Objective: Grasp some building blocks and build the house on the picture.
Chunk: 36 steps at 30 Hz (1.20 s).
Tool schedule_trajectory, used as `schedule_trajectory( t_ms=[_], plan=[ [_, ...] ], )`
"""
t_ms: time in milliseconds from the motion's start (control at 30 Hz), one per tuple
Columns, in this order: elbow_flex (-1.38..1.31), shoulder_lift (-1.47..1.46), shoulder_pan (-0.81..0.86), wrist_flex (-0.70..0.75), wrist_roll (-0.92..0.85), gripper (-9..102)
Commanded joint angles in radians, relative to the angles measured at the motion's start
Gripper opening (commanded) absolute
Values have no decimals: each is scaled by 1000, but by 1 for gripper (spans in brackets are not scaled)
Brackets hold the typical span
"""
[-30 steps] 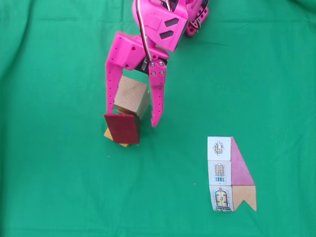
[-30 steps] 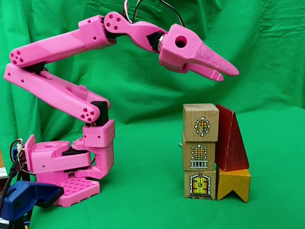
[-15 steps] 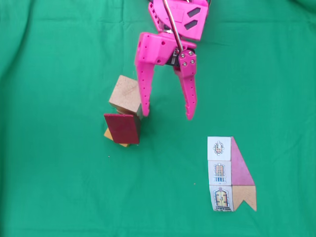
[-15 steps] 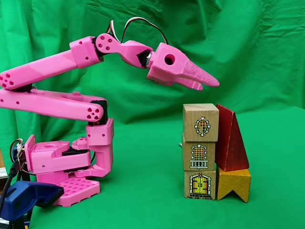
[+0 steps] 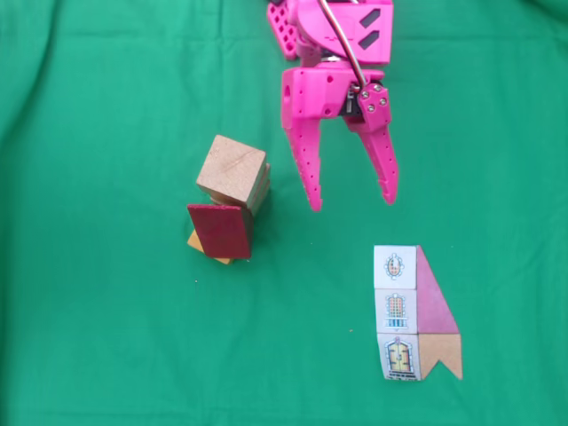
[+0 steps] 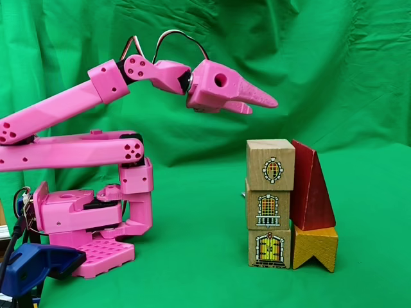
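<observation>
Gripper: pink gripper (image 5: 351,197) hangs w/ fingers spread apart, nothing between them; from the side (image 6: 260,102) it sits above and off to the left of the stack, clear of it.
House: the house (image 6: 290,203) stands on the green cloth (image 5: 106,337). Three tan cubes piled w/ printed faces, the top cube (image 6: 270,165) over the window cube (image 6: 268,210) over the door cube (image 6: 269,248); the dark red wedge (image 6: 309,187) leans against the column's right side, resting on the orange-yellow notched block (image 6: 315,247).
From above: only the top cube's bare face (image 5: 232,169) and the wedge's rectangular face (image 5: 219,231) show well; a sliver of orange (image 5: 197,241) peeks out under the wedge.
Picture: the picture (image 5: 415,312) lies flat, well apart from the house, lower right in the top-down view.
Match: layout looks the same as the card, i.e. three squares plus slanted piece over notched piece. Build reads as done, I'd say.
Step in hand: prob. backing off to rest.
How to do it well: go up and away first, no sideways swing toward the top cube; stack looks tall and narrow, a nudge could tip it. Leave fingers apart so nothing snags.
</observation>
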Motion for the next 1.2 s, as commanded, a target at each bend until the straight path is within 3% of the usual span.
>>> schedule_trajectory(
  t_ms=[0,333,1167],
  plan=[
    [20,51,-21,-2,6,34],
    [146,176,-46,0,-5,34],
    [192,176,-48,2,6,34]
  ],
)
